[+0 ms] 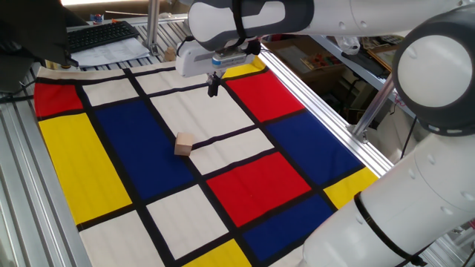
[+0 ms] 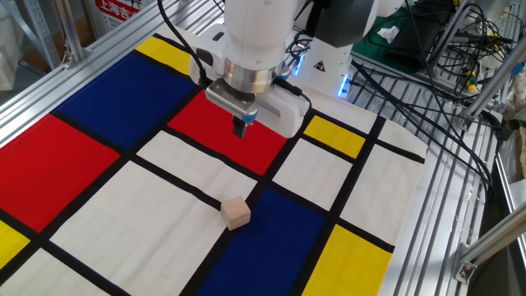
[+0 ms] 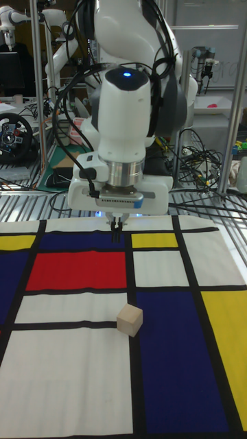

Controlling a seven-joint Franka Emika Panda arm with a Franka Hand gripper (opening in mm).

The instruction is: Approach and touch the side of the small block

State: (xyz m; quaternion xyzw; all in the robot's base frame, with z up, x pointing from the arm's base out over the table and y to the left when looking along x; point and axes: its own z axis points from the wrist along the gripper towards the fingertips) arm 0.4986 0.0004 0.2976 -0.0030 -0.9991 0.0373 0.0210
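Tan wood, the block (image 1: pixel 183 144) sits on a black stripe near the middle of the cloth-covered worktop (image 1: pixel 67 148). Our claw (image 1: pixel 213 86) hangs well apart, toward the far edge, fingers pinched together and empty, suited to nudging a side.

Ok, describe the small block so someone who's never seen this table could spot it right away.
Find the checked cloth of red, blue, yellow and white rectangles. Near its middle, on a black stripe between white and blue, sits the block: a plain tan wooden cube, the only loose thing on it.
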